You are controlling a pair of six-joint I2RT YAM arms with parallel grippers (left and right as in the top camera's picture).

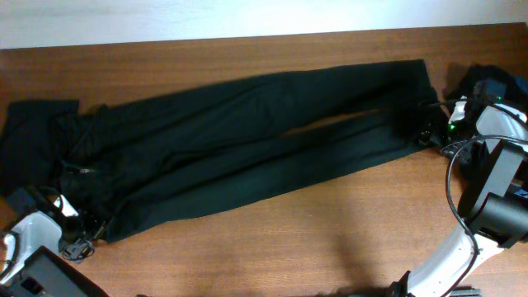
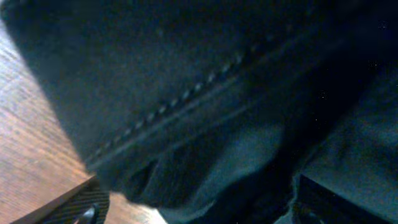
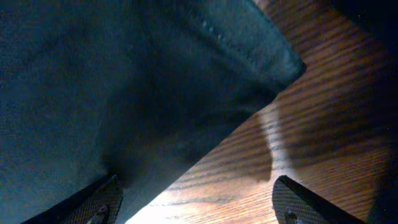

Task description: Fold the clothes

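A long pair of black trousers (image 1: pixel 247 140) lies flat across the table, waist at the left and leg ends at the right. My left gripper (image 1: pixel 80 239) is at the waist's near corner. In the left wrist view its fingers (image 2: pixel 199 211) are wide apart with black cloth (image 2: pixel 205 93) lying between them. My right gripper (image 1: pixel 426 132) is at the leg hems. In the right wrist view it (image 3: pixel 199 208) is open over the edge of a trouser leg (image 3: pixel 124 81), with its left finger on the cloth and its right finger over bare wood.
A heap of dark clothes (image 1: pixel 478 82) with a blue piece (image 1: pixel 516 87) lies at the far right edge, behind the right arm. Another black piece (image 1: pixel 29 136) lies at the far left beside the waist. The table (image 1: pixel 289 239) is brown wood.
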